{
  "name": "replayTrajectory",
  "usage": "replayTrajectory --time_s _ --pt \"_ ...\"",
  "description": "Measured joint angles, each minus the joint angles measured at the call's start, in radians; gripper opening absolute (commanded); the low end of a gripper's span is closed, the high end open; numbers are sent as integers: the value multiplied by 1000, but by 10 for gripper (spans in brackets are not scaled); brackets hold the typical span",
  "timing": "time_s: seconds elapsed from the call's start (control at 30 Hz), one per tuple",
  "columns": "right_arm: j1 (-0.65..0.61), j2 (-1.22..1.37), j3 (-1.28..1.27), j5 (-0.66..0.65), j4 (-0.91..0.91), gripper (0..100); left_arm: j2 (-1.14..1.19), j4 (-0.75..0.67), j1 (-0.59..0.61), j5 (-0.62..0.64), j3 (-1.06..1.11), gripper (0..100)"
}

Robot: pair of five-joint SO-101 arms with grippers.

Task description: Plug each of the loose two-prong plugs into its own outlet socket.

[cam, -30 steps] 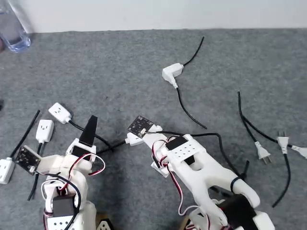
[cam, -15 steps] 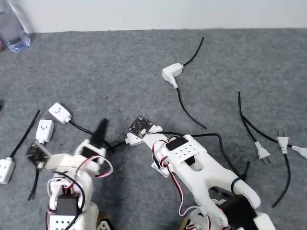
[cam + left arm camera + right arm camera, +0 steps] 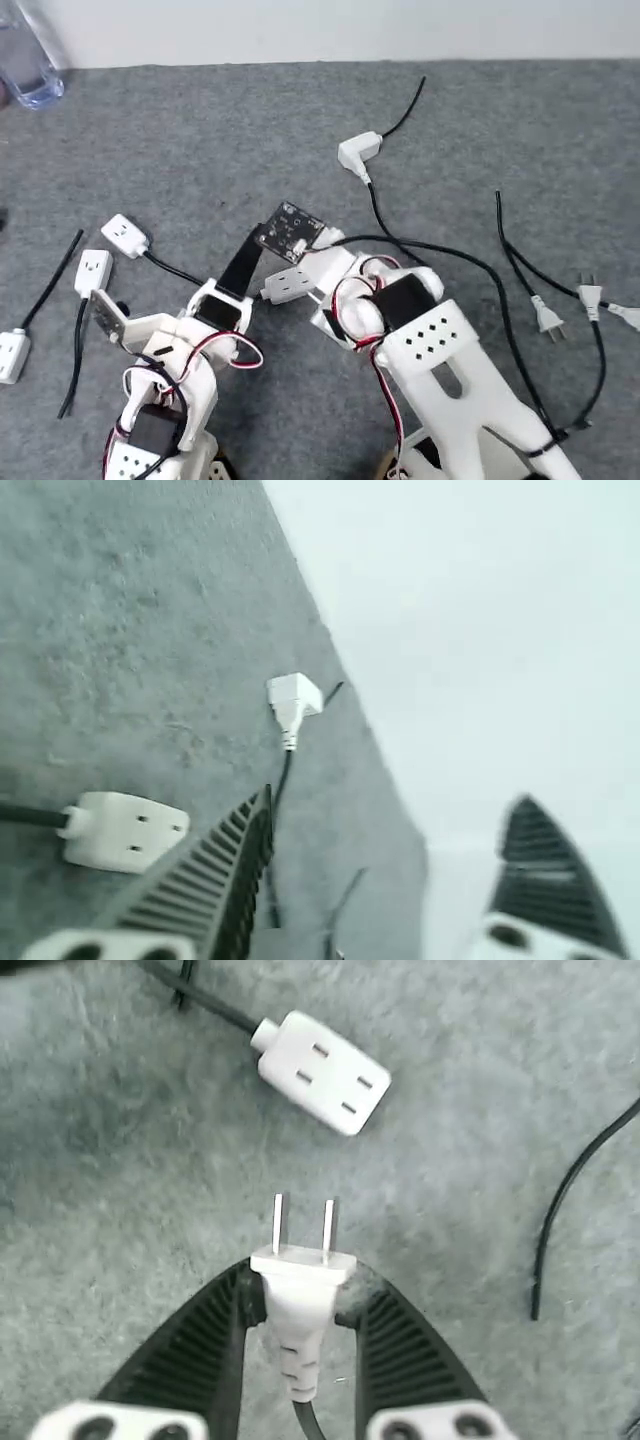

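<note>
Plug (image 3: 298,1305) is pinched by its white body between the fingers of the right tool (image 3: 300,1282), prongs aimed at the socket (image 3: 322,1072) lying near on the grey surface (image 3: 100,1180). Beside that socket, the left tool (image 3: 390,880) gapes wide, holding nothing.

In the high view, a clear container (image 3: 25,55) was cut off at the top-left corner. An outlet socket (image 3: 10,357) was cut off at the left edge, and a white connector (image 3: 627,316), plug or socket undetermined, at the right edge. The left arm (image 3: 160,400) and right arm (image 3: 450,370) were cropped at the bottom. In the left wrist view, one finger (image 3: 545,880) of the left gripper (image 3: 395,800) was blurred. In the right wrist view, the cord of the held plug (image 3: 300,1310) was cropped at the bottom, and a black cable (image 3: 565,1205) was cropped by the edge.
</note>
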State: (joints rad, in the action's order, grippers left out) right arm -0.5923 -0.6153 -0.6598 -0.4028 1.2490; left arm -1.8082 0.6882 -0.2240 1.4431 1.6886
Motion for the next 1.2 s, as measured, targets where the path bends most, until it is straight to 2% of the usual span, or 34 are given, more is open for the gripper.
replayTrajectory --time_s 0.17,0.33,0.5,0.67,1.2 --pt "0 69 112 -20 0 7 0 -8 -12 64 0 177" --pt "0 212 261 -25 3 7 0 5 -120 69 0 179" --pt "0 331 354 -40 11 7 0 12 -160 54 -5 240" --pt "5 338 379 -83 18 7 0 17 -161 11 -12 306" --pt "-51 226 396 -91 91 7 0 26 -173 3 -14 307"
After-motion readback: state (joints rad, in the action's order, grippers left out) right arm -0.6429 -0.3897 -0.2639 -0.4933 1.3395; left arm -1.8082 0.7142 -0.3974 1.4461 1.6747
